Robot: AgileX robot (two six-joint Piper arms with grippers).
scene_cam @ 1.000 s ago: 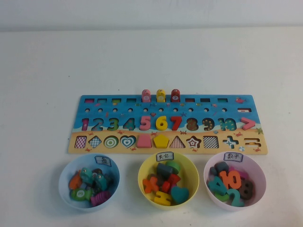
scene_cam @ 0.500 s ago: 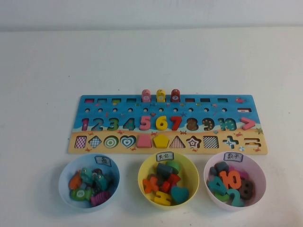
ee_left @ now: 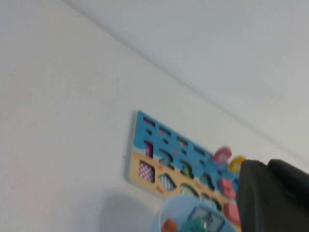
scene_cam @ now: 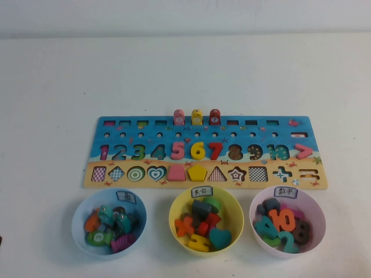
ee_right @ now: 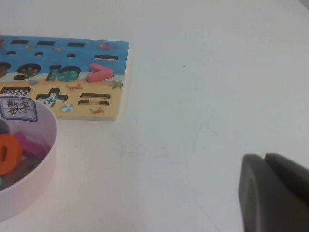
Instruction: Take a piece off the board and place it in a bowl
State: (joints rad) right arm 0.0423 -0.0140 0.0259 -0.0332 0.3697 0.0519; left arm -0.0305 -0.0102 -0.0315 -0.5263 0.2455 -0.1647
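The board (scene_cam: 203,124) lies across the middle of the table in the high view. The piece, a flat pink trapezoid (scene_cam: 176,172), sits in its slot on the tan strip below the pink 5. The yellow bowl (scene_cam: 172,220) stands in front of it, holding several blocks, with a white label card on its far rim. Only a sliver of my left arm shows in the high view, at the left edge. In its own wrist view my left gripper (ee_left: 267,164) is shut and empty, off the board's left end, near the light blue bowl (ee_left: 164,212). My right gripper (ee_right: 264,157) is shut and empty over bare table, right of the board.
A light blue bowl (scene_cam: 75,223) and a pale pink bowl (scene_cam: 320,214), both with several pieces, flank the yellow one. Three small pegs (scene_cam: 197,117) stand on the board's far edge. Numbers 5, 6 and 7 sit raised on the board.
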